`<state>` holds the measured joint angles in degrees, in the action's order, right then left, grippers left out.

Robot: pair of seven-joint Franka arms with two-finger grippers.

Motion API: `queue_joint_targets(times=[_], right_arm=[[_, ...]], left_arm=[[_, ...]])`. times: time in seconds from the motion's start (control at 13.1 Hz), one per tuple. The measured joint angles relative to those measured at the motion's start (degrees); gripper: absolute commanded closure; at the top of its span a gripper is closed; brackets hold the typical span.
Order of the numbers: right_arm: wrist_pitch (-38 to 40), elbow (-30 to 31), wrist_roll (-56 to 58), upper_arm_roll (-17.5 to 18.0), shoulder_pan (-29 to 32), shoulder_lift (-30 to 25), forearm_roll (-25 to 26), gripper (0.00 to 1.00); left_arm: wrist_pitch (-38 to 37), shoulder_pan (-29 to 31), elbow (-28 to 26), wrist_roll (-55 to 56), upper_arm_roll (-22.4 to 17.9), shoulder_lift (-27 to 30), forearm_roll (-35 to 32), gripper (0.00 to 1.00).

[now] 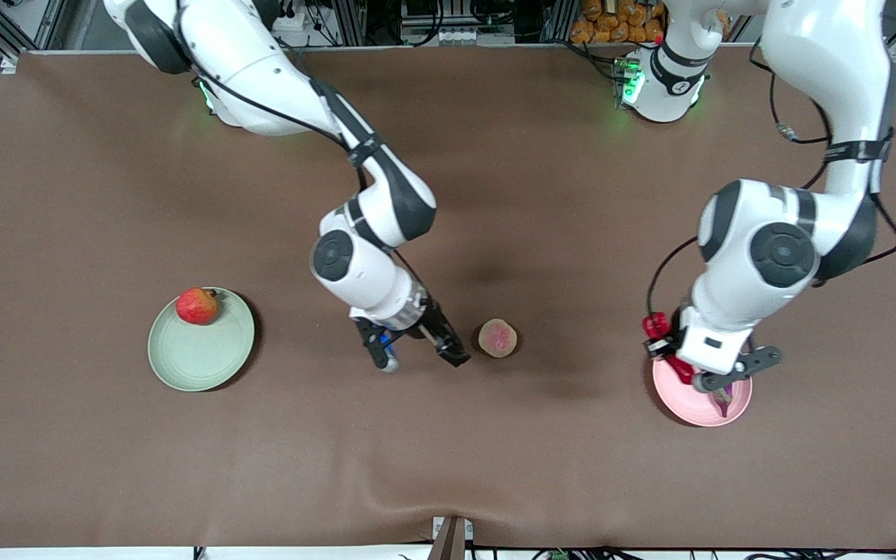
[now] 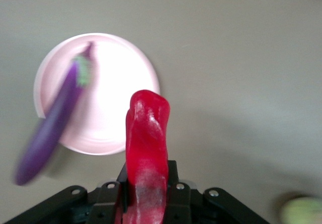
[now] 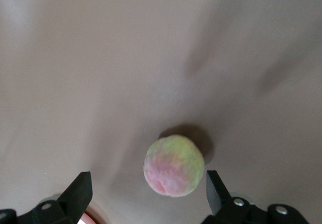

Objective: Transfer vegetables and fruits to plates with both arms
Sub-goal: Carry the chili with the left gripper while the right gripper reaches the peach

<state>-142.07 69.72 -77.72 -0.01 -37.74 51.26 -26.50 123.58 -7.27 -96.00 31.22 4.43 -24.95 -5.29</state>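
Observation:
My left gripper (image 1: pixel 677 362) is shut on the red chili pepper (image 1: pixel 680 370) and holds it over the rim of the pink plate (image 1: pixel 716 412). In the left wrist view the chili (image 2: pixel 147 138) stands up between the gripper (image 2: pixel 147 176) jaws. The purple eggplant (image 2: pixel 55 118) lies across the pink plate (image 2: pixel 121 78), one end over the rim. My right gripper (image 1: pixel 422 362) is open beside the pinkish peach-like fruit (image 1: pixel 498 338), on the side toward the right arm's end. In the right wrist view the fruit (image 3: pixel 174 165) lies just ahead of the gripper (image 3: pixel 148 194) fingers (image 3: pixel 78 194). The red apple-like fruit (image 1: pixel 197 306) sits on the pale green plate (image 1: pixel 199 362).
The brown table cover (image 1: pixel 448 467) is bare nearer the front camera. The green plate stands toward the right arm's end, the pink plate toward the left arm's end. The arm bases and cables stand along the table's back edge.

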Motion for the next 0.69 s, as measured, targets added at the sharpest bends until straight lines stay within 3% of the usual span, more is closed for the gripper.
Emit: queue_joint_targets(times=[0.23, 0.69], right_arm=[[-1.31, -3.26, -0.84, -0.81, -2.45, 4.19, 0.08, 0.00], [-5.89, -5.59, -3.28, -2.18, -4.55, 7.95, 0.10, 0.00]], left_arm=[[0.47, 5.85, -4.37, -9.92, 0.07, -0.40, 0.01, 1.00], [10.22, 6.84, -9.42, -13.22, 0.22, -4.52, -0.02, 1.00]])
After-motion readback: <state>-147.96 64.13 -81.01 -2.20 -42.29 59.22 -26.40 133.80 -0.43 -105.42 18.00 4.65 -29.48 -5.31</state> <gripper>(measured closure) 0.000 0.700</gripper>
